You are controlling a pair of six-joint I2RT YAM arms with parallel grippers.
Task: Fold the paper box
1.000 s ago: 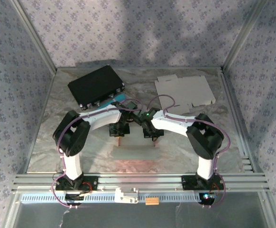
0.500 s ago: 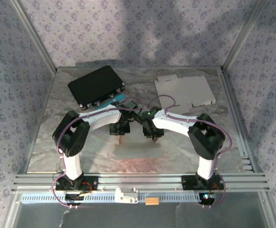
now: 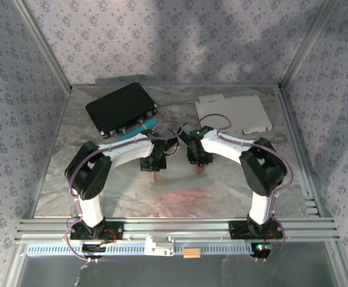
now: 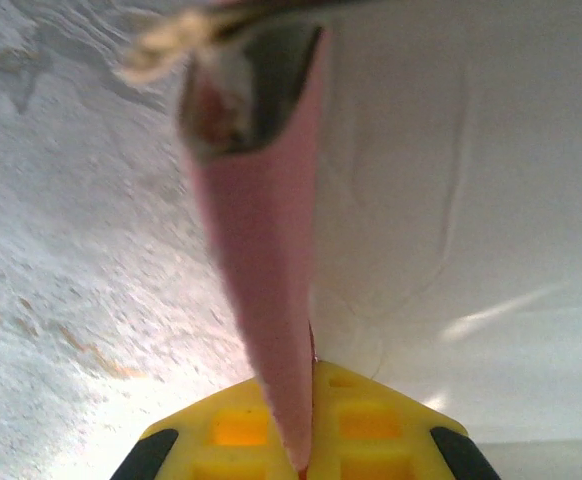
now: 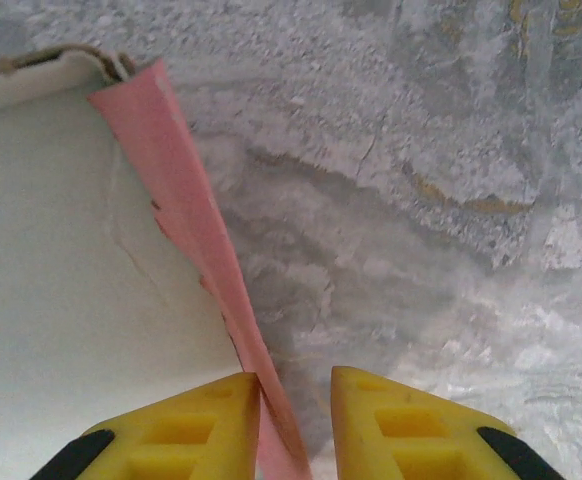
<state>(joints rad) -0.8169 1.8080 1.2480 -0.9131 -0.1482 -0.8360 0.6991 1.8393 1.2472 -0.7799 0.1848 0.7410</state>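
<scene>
Thin pink-edged paper box (image 5: 91, 260) (creased); marbled table (image 5: 421, 200).

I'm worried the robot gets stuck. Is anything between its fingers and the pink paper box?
Nothing visible is. The paper box has its pink edge between the fingers of the left gripper and of the right gripper. The black case sits farther back.

Paper box (image 5: 51, 250) matt, smooth; table (image 5: 451, 200) glossy, marbled; fingers (image 5: 401, 420) yellow plastic.
</scene>
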